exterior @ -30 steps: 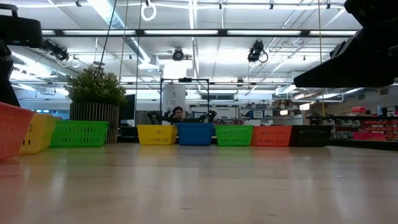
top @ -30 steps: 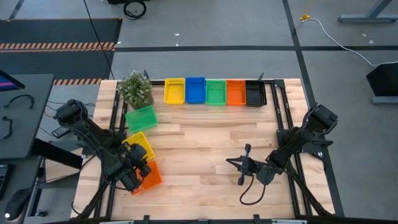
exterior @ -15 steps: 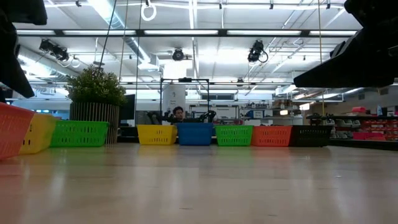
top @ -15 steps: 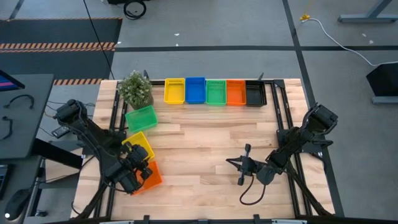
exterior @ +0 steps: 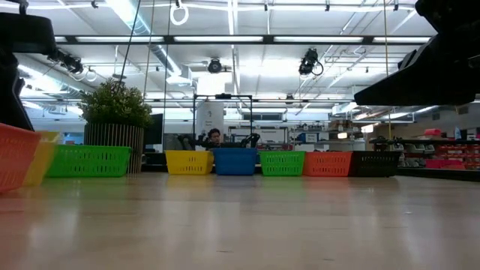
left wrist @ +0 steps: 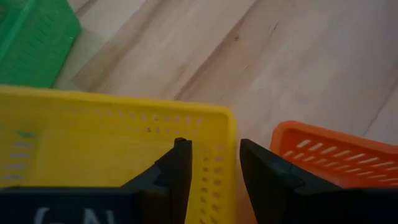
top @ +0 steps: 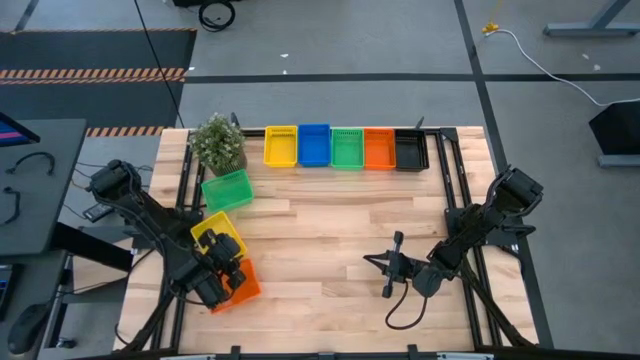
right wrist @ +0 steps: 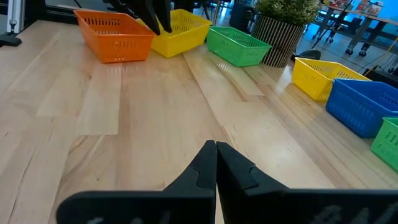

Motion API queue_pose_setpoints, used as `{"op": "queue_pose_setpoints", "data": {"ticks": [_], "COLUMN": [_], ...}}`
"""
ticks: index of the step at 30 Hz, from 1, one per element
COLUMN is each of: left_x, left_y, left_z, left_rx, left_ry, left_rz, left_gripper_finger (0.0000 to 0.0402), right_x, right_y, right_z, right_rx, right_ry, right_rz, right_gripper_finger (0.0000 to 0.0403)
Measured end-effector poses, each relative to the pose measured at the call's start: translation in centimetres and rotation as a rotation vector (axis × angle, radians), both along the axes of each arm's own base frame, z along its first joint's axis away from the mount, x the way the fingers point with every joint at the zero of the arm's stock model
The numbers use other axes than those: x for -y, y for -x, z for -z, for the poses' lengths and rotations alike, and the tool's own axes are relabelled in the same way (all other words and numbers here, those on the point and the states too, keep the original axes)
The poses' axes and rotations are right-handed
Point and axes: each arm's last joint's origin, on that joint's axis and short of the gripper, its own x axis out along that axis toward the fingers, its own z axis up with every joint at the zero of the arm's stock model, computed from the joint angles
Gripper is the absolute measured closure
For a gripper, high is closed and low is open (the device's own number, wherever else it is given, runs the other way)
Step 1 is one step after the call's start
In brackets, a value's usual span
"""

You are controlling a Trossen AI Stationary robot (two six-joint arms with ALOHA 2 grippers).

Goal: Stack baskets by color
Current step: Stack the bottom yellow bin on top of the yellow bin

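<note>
Three loose baskets lie at the table's left: green (top: 227, 190), yellow (top: 210, 230) and orange (top: 243, 287). My left gripper (top: 226, 256) stands at the yellow basket's end beside the orange one and is part open around its wall. Five more baskets stand in a row at the far edge: yellow (top: 281, 146), blue (top: 314, 145), green (top: 347, 147), orange (top: 379, 148), black (top: 411, 150). My right gripper (top: 389, 268) hovers shut over bare wood right of the middle, holding nothing. My left gripper has the yellow basket's perforated end wall (left wrist: 219, 163) between its two fingers, one finger (left wrist: 179, 171) inside the basket and one (left wrist: 264, 180) outside, next to the orange basket (left wrist: 329, 152). The fingers slant down from the near side. Whether the basket's bottom is off the table cannot be told.
A potted plant (top: 218, 142) stands at the far left, just behind the loose green basket. The table's middle is bare wood (top: 330, 225). Dark frame rails run along the left and right edges (top: 455, 190). A cable (top: 400, 318) loops below my right gripper.
My left gripper has closed a little on the yellow basket's wall. The yellow basket has shifted toward the table's left edge, and in the low view more of it is now hidden behind the orange one. The other baskets have kept their places.
</note>
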Motion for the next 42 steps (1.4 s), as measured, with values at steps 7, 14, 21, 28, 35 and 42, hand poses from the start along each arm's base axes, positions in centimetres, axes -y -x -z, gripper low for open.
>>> {"op": "queue_pose_setpoints", "data": {"ticks": [7, 14, 21, 28, 35, 42], "left_x": [0.0, -0.1, -0.2, 0.1, 1.6, 3.0], "left_y": [0.0, 0.2, 0.5, 0.5, -0.7, -3.5], "left_z": [0.0, 0.1, 0.2, 0.3, -2.3, -8.8], "left_rx": [-0.004, -0.078, -0.178, -0.245, -0.252, -0.088], "left_ry": [-0.003, -0.019, -0.018, -0.007, 0.024, -0.094], "left_rz": [0.008, 0.063, 0.126, 0.229, 0.385, 0.53], "left_gripper_finger": [0.026, 0.027, 0.0318, 0.0387, 0.0387, 0.0388], "right_x": [0.0, 0.0, 0.0, 0.0, 0.0, 0.1], "right_y": [0.0, 0.0, 0.0, 0.0, 0.0, 0.0], "right_z": [0.0, 0.0, 0.0, 0.0, 0.0, 0.0], "right_rx": [0.0, 0.0, 0.0, 0.0, 0.0, 0.0], "right_ry": [0.0, -0.001, 0.0, 0.0, 0.0, 0.0], "right_rz": [0.0, 0.0, 0.0, 0.0, 0.0, 0.004], "right_gripper_finger": [0.0398, 0.0398, 0.0398, 0.0398, 0.0398, 0.0398]}}
